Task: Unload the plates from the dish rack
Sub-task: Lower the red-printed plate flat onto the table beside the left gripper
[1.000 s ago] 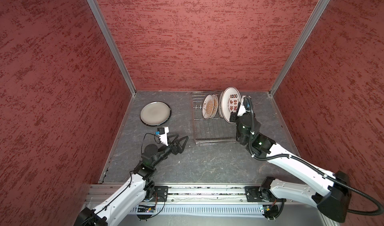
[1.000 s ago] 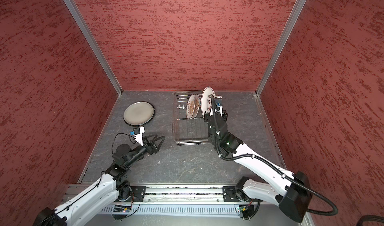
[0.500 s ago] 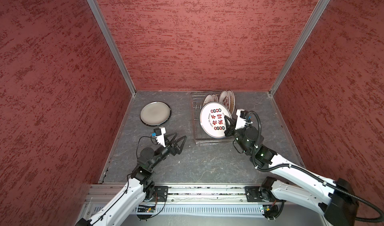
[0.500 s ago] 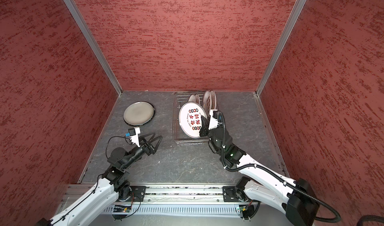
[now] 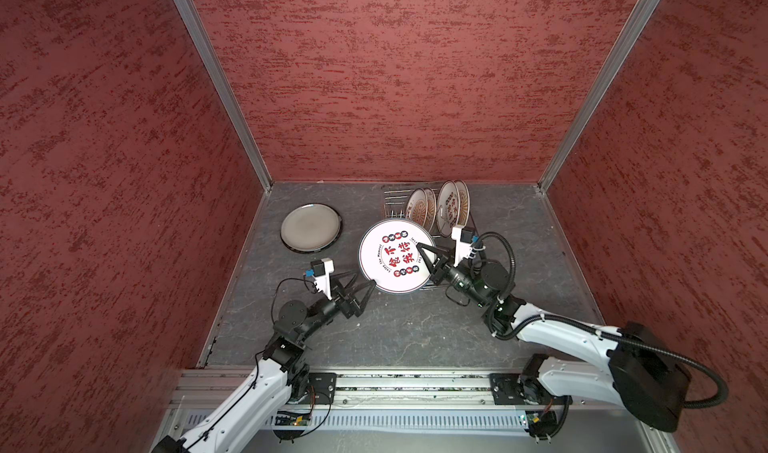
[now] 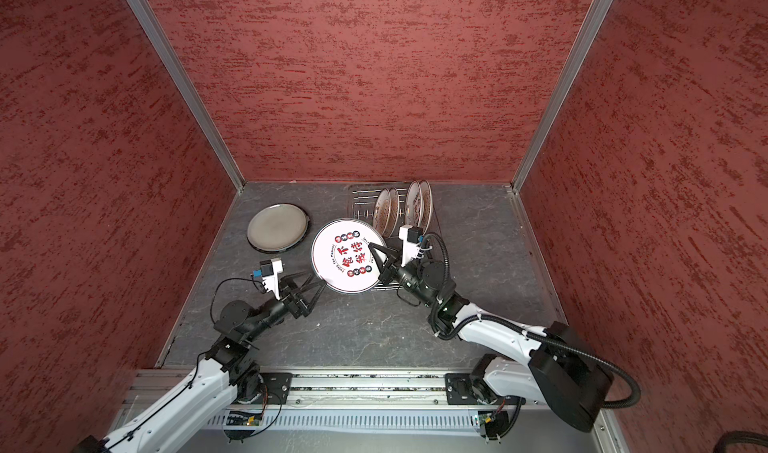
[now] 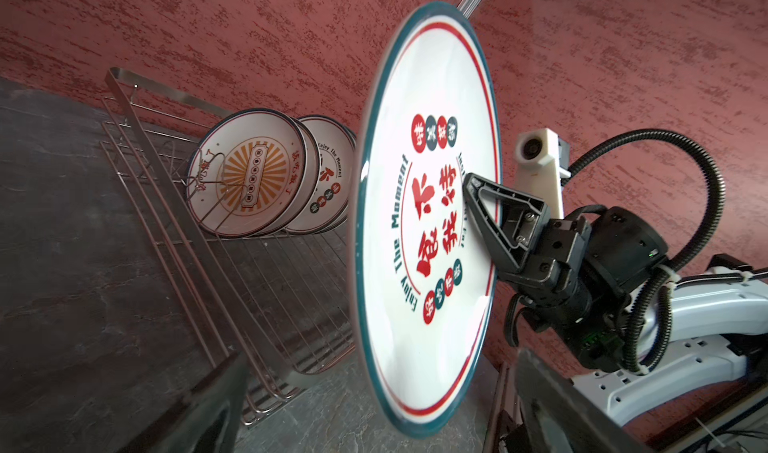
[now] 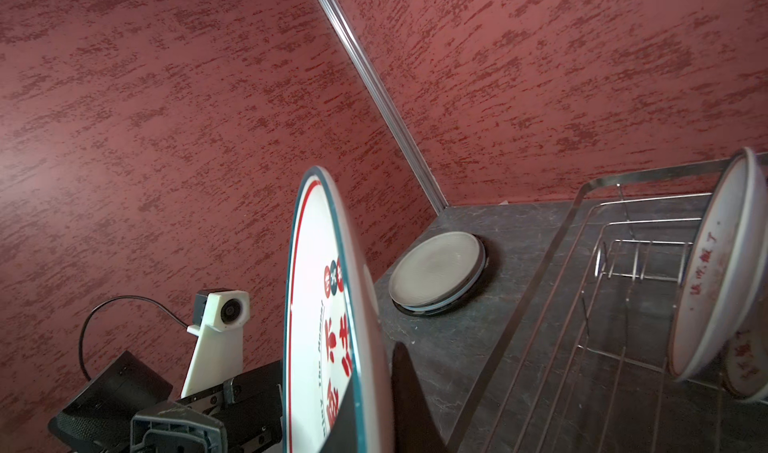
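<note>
Right wrist, not left: grey plate point(image 8: 436, 270)

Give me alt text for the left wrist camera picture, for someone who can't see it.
The right gripper pinches the rim of a large white plate with red characters, held in the air close to the camera. Behind it, smaller plates stand in the wire dish rack.

We see that the right tool point(image 5: 424, 253) has carried the plate with red characters point(image 5: 386, 259) out of the dish rack point(image 5: 392, 193), where it stood upright a second ago. The plate now faces upward, and its rim has arrived between the open fingers of the left tool point(image 5: 362, 285).
</note>
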Action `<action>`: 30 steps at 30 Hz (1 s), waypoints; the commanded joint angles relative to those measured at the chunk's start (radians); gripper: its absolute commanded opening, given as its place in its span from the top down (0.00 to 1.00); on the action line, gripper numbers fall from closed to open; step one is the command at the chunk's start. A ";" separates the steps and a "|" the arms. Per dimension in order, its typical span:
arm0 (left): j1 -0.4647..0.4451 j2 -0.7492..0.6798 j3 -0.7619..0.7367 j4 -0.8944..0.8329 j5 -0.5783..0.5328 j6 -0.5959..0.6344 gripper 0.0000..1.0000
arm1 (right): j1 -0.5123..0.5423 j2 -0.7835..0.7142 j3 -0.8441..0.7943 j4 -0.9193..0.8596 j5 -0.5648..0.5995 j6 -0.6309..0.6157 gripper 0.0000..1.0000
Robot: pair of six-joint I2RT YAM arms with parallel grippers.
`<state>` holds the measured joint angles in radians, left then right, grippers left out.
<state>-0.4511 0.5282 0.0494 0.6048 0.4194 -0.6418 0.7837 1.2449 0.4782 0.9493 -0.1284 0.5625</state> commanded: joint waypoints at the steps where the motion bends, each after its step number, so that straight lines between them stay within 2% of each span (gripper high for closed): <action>1: -0.004 -0.008 -0.009 0.050 0.034 -0.041 0.03 | 0.003 0.026 0.001 0.254 -0.099 0.034 1.00; 6: -0.003 -0.010 -0.016 0.049 0.012 -0.062 0.24 | 0.003 0.085 0.018 0.298 -0.141 0.040 1.00; 9: -0.003 -0.014 -0.022 0.056 0.012 -0.069 0.43 | 0.003 0.106 0.030 0.295 -0.141 0.033 1.00; 18: -0.003 -0.054 -0.019 0.006 -0.004 -0.071 0.79 | 0.005 0.135 0.036 0.302 -0.135 0.008 1.00; 21: -0.003 -0.056 -0.020 0.003 0.001 -0.076 0.88 | 0.005 0.151 0.043 0.304 -0.137 0.007 1.00; 27: -0.004 -0.053 -0.019 0.000 0.000 -0.082 0.95 | 0.005 0.171 0.054 0.302 -0.151 0.007 0.99; 30: -0.003 -0.053 -0.019 0.000 -0.002 -0.085 1.00 | 0.005 0.175 0.055 0.298 -0.169 -0.001 0.94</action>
<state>-0.4484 0.4839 0.0334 0.5777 0.3828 -0.7284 0.7837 1.4170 0.4923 1.1702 -0.2680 0.5556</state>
